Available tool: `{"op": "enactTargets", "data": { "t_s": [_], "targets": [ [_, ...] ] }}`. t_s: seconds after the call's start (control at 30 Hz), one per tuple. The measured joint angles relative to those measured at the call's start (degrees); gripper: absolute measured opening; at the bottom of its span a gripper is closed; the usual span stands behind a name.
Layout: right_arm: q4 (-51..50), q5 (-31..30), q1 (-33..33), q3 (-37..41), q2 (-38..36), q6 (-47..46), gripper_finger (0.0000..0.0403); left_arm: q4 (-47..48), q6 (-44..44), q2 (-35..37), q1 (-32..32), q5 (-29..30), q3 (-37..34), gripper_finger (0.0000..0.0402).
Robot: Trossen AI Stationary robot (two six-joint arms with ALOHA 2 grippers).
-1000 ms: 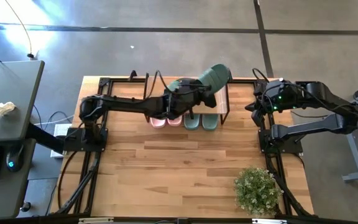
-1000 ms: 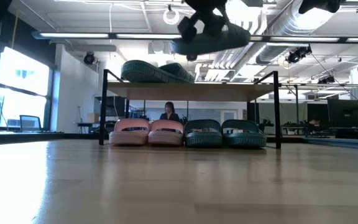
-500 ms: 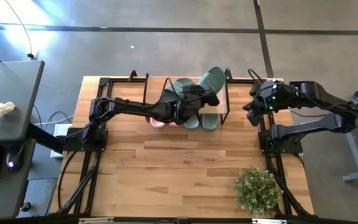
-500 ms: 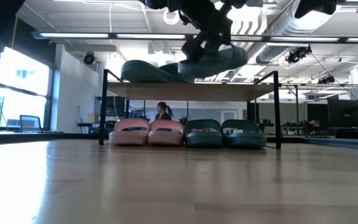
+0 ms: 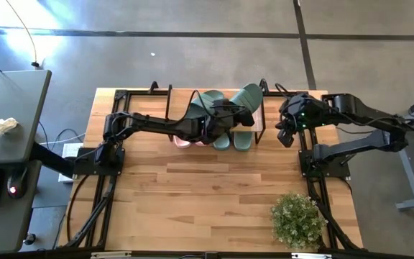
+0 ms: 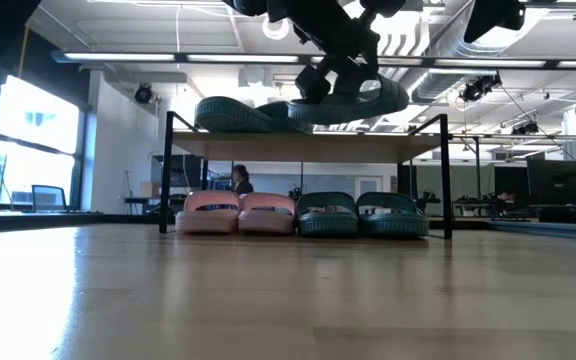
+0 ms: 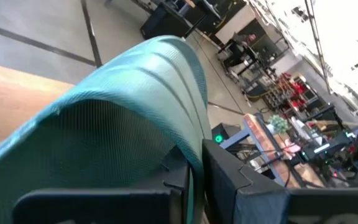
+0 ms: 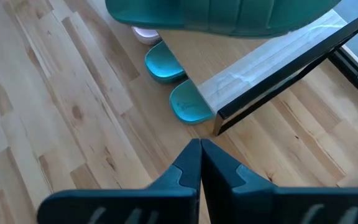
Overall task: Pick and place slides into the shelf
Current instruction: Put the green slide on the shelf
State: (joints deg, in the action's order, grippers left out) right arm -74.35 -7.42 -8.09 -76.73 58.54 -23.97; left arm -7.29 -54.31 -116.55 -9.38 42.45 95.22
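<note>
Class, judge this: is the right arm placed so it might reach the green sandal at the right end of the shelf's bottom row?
Probably yes. The right pincer hangs shut just beside the shelf, and that green sandal lies nearest it with nothing between.

Left gripper (image 5: 230,117) extended toward centre, fingers clamped; right gripper (image 5: 284,134) raised at right, fingers pressed together.

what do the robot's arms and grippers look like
Both arms are dark, near-black jointed links on black frame mounts, with thin black cables trailing along them. The right arm's wrist shows a small green light. The left gripper and right gripper have flat, angular matte-black fingers.
</note>
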Motion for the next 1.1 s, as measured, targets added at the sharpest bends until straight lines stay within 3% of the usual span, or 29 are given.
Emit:
{"op": "enactTargets", "data": {
  "t_s": [0.77,1.1],
  "targets": [
    [0.0,0.1,0.0,0.0,-0.1,-0.4,0.0,0.2,3.9,0.1,0.0,-0.9,0.0,0.0175],
    [0.0,0.5,0.0,0.0,-0.1,-0.4,0.0,-1.6,10.4,0.1,0.0,-3.1,0.0,0.0207]
  ]
}}
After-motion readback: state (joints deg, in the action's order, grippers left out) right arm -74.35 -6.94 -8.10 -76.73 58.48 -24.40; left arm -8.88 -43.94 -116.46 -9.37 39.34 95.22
